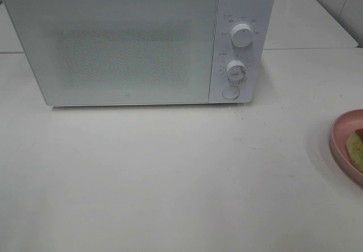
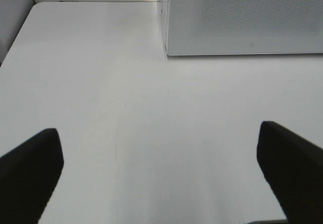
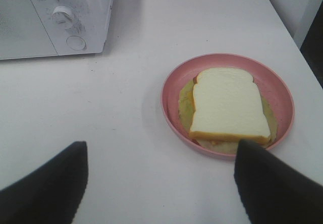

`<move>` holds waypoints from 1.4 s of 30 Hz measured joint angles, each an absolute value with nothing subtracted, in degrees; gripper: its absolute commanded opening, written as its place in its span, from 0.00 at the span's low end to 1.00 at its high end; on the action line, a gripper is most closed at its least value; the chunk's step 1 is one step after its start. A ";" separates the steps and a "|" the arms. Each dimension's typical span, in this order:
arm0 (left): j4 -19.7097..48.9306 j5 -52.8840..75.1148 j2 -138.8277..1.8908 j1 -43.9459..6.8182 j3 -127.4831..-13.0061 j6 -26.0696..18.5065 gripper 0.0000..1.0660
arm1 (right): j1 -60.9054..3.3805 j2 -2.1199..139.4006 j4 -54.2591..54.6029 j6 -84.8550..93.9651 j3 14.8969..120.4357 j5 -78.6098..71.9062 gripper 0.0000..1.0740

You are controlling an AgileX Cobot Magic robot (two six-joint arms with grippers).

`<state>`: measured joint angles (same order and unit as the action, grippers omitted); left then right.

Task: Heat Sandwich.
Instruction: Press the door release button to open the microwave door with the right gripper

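Note:
The sandwich [image 3: 229, 105], pale bread with tan crust and yellow-green filling showing under it, lies on a round pink plate [image 3: 171, 95] on the white table. In the high view only the plate's edge [image 1: 340, 135] and a bit of the sandwich [image 1: 356, 147] show at the right border. The white microwave [image 1: 136, 42] stands at the back with its door shut. My right gripper [image 3: 159, 183] is open and empty, just short of the plate. My left gripper [image 2: 161, 173] is open and empty over bare table, in front of the microwave's left corner [image 2: 166, 27]. Neither gripper shows in the high view.
The microwave has two round knobs [image 1: 242, 35] and a round button [image 1: 230, 92] on its right panel. The white table [image 1: 170, 178] stretches in front of it. A table seam and a tiled wall lie behind at the right.

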<state>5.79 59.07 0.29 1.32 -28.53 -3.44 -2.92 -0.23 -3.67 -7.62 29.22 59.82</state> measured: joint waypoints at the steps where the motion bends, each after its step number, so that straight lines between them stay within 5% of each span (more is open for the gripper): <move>1: 5.79 59.07 0.29 1.32 -28.53 -3.44 0.95 | -2.92 -0.23 -3.67 -7.62 29.22 59.82 0.71; 24: 5.79 59.07 0.29 1.32 -28.53 -3.44 0.95 | -2.92 0.23 -3.67 -7.62 30.88 58.56 0.71; 42: 5.79 59.07 0.29 1.32 -28.53 -3.44 0.95 | -2.92 19.94 -3.72 -7.62 31.86 43.37 0.71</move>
<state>5.79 59.07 0.29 1.32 -28.53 -3.44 -2.92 19.94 -3.72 -7.62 31.86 43.37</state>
